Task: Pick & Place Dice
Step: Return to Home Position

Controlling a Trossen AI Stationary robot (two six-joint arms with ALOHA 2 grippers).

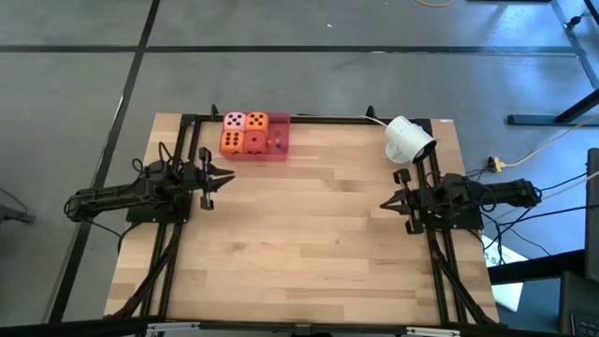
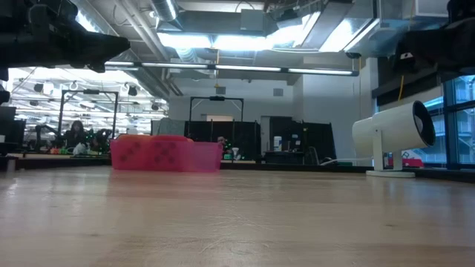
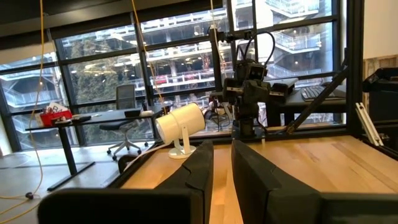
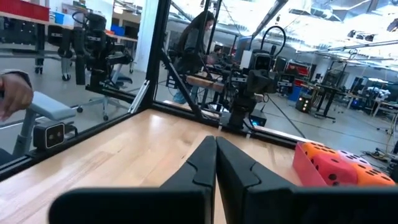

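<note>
Four dice sit in the flat red tray [image 1: 279, 140] near the table's far edge, left of centre. The pink die [image 1: 235, 121] and an orange die [image 1: 256, 122] are in the far row. The other orange die [image 1: 230, 142] and the red die [image 1: 254, 144] are in the near row. The tray [image 2: 200, 156] shows low in the low view, and the right wrist view catches dice [image 4: 339, 163] at its edge. My left gripper [image 1: 227, 178] hovers at the left side, slightly open and holding nothing. My right gripper [image 1: 386, 202] hovers at the right side, shut and holding nothing.
A white cylindrical device on a stand [image 1: 409, 139] sits at the table's far right corner, just beyond my right arm. A dark frame rail [image 1: 328, 118] runs along the far edge and both sides. Bare wood [image 1: 309, 225] lies between the arms. People show in the room beyond.
</note>
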